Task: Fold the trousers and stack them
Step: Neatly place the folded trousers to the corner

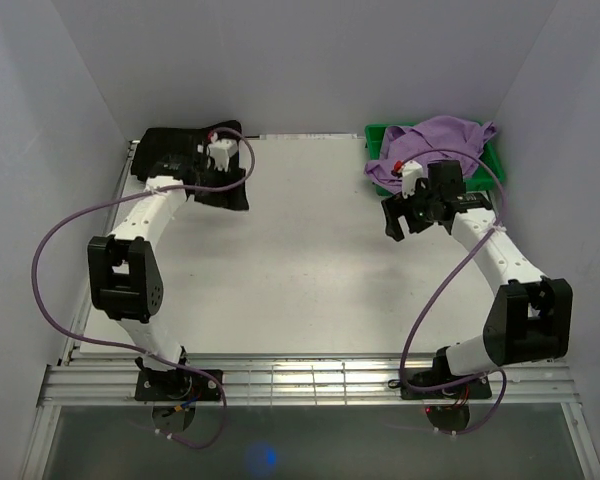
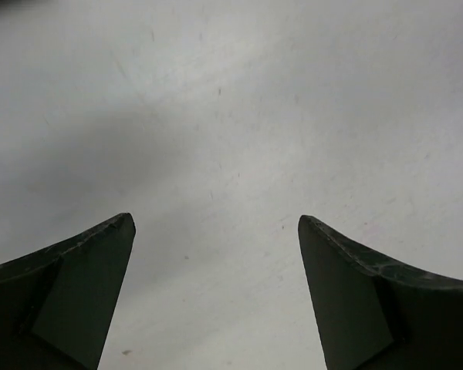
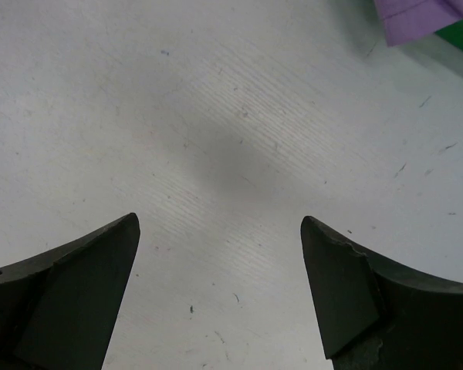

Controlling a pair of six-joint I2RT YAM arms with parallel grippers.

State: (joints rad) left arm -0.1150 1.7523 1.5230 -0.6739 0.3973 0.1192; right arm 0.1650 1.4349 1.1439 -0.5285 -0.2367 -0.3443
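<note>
1. Left gripper hangs released over bare table. The folded black trousers lie just beside it (apparently already placed).
2. Right gripper is likewise released and empty, with the purple garment just beyond it.

Top view: you look down from above and behind the arm bases, facing forward. It sits far off, with the whole table in frame.
Left wrist: you ride the left gripper and look past its fingers onto bare tabletop, very near.
Right wrist: set the same way on the right gripper, near the table. The cloth and bin clip the top right corner.
Shared: top and right wrist both give you the tabletop by the bin and the cloth's edge. Top and left wrist share tabletop.
</note>
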